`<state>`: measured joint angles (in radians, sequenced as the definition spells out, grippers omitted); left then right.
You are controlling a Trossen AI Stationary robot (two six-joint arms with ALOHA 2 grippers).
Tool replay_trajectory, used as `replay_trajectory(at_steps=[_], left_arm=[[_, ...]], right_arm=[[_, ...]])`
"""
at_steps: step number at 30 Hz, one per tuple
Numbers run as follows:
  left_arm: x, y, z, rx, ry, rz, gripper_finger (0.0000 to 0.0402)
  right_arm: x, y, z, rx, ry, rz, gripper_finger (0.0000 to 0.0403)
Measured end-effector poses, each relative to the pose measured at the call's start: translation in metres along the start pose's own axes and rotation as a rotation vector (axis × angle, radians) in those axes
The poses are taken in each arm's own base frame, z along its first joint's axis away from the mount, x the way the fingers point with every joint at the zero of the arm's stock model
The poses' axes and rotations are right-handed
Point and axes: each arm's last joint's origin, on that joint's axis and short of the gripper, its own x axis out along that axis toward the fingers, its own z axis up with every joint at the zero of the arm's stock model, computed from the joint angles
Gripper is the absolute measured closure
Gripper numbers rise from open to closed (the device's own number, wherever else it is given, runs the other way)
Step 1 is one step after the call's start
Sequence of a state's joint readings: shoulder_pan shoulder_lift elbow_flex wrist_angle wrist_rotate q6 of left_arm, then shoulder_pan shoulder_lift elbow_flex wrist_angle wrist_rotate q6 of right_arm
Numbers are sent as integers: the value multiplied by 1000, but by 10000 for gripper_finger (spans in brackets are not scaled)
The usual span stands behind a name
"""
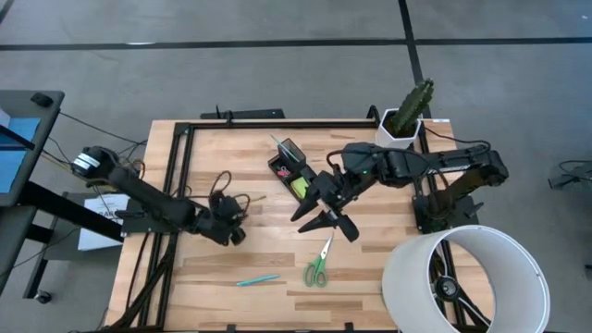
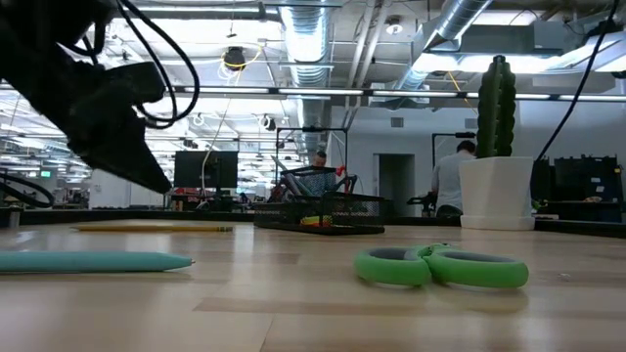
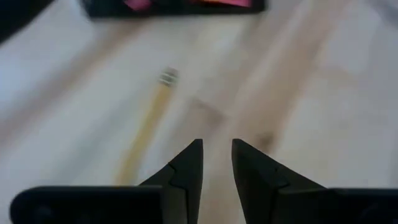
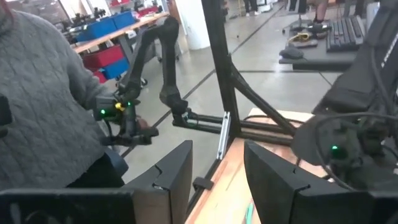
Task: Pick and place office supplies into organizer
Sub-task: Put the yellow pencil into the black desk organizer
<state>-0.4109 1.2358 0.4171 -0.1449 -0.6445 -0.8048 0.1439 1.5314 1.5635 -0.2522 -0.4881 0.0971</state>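
Hovering mid-table, both fingers (image 3: pixel 186 168) gape empty; bare wood surrounds scissors (image 1: pixel 318 265) near front edge.

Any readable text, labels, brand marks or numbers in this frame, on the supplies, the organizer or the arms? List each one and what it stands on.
None can be read.
organizer: no label visible.
green scissors: handles plain, no mark.
teal pen: no print visible.
yellow pencil: too blurred to show any print.
white plant pot: plain face.
Room behind the table: screens and bins, too small and far to read.
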Motion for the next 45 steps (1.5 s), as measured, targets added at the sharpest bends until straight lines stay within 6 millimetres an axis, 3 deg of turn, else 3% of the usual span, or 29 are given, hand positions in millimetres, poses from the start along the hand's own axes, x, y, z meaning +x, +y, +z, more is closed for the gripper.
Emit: replay_trajectory(at_steps=[4, 7, 10, 16, 23, 32, 37, 45], left_arm=[[0, 19, 10, 231, 17, 95, 325], [10, 28, 20, 342, 103, -14, 325], [23, 35, 31, 350, 130, -152, 325], [43, 64, 51, 337, 76, -88, 325], [68, 88, 60, 317, 60, -176, 325], [100, 84, 55, 287, 99, -279, 325], [113, 79, 57, 299, 119, -250, 325], [113, 81, 50, 297, 209, -236, 325]], right_arm=[[7, -4, -2, 4, -7, 4, 265], [15, -8, -5, 22, -14, 10, 264], [19, -11, -5, 14, -38, 14, 265], [20, -10, -2, 14, -60, 19, 266], [24, -1, 0, 26, -85, 35, 270], [28, 6, -1, 25, -87, 15, 270], [28, 6, -1, 27, -84, 18, 270], [28, 7, -2, 31, -74, 24, 269]])
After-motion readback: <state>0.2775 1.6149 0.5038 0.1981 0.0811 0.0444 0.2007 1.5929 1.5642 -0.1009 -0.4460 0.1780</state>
